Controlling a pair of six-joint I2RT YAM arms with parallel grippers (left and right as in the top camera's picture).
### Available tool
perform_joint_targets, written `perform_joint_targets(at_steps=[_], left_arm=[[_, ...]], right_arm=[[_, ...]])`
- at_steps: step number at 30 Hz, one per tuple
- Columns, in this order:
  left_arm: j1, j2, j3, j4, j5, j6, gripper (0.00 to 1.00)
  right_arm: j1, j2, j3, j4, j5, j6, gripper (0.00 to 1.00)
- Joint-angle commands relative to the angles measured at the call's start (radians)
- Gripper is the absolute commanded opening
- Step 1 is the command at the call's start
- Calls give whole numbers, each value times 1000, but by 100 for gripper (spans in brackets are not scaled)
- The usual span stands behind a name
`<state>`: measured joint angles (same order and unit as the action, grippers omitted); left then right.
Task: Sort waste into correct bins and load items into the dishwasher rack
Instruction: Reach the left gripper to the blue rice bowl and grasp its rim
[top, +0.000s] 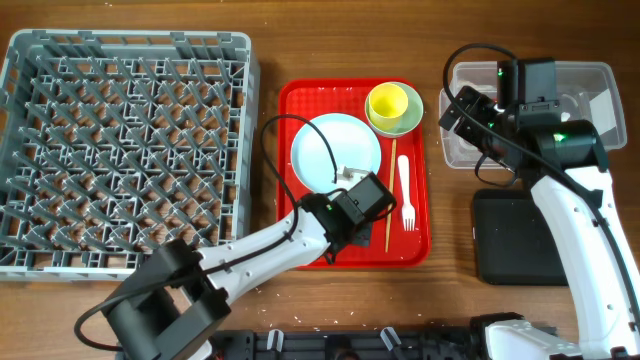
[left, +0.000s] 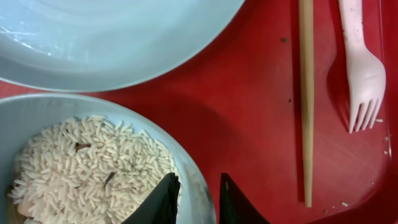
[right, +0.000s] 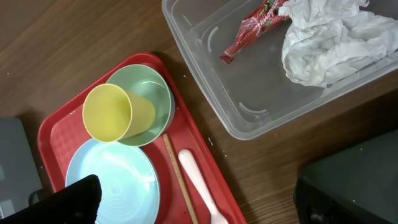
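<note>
The dishwasher rack (top: 125, 140) fills the left of the overhead view, and no item is seen loaded on its pegs. The red serving tray (top: 415, 245) lies at frame centre, just right of the rack. The clear tub (top: 590, 72) sits at the upper right, with the flat black tray (top: 515, 240) directly below it in the frame. On the serving tray, the pale blue plate (top: 325, 150) occupies the upper-left portion. The whitish bowl (left: 37, 115) sits below the plate, close to the plate's edge; the overhead view hides it under the left arm. The light green bowl (top: 412, 115) stands at the tray's upper-right corner, and the yellow cup (top: 388, 102) rests tilted inside it. The crumpled napkin (right: 329, 37) lies inside the clear tub, with the red snack wrapper (right: 255, 25) beside it and touching it. The rice scraps (left: 93, 162) fill the whitish bowl. The white fork (top: 405, 195) lies along the tray's right side, tines toward the lower edge, and the wooden chopsticks (top: 391, 195) lie parallel just to its left, apart from it. The left gripper (left: 198, 183) is pressed on the whitish bowl's rim, one finger inside the bowl and one outside. The right gripper (top: 468, 118) hangs over the tub's left end; its wrist view shows both dark fingers, spread wide apart.
</note>
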<state>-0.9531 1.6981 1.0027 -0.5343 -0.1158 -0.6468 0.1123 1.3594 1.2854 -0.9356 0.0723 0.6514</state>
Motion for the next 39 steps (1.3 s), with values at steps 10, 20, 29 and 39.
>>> perform_joint_targets(at_steps=[10,20,29,39], left_arm=[[-49,21,12,-17,-13,-44,14],[-51,37,11,-22,-5,-50,4],[-51,-10,68,-24,40,-49,4],[43,-327,79,-136,36,7,4]], right_arm=[[1,-13,17,0,18,6,100],[1,-13,17,0,18,6,100],[1,-13,17,0,18,6,100],[2,-13,17,0,18,6,100]])
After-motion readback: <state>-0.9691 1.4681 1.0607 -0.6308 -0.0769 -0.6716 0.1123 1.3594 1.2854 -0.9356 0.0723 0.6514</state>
